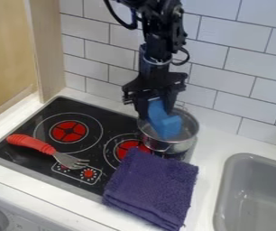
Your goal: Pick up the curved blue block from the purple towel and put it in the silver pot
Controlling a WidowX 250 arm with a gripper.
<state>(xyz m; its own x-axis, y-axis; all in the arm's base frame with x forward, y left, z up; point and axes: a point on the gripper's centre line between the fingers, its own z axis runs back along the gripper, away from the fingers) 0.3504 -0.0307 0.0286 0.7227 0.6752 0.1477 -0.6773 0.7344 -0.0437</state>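
In the camera view, the gripper (157, 112) is hanging over a metal pot (175, 146), its fingers standing partly apart and gripping a blue toy (167, 124) whose lower end is sitting inside the pot. The pot is resting on the right side of the stove (114, 127). A purple towel (152, 188) is lying just in front, and a red-handled fork (33, 143) is lying to the left.
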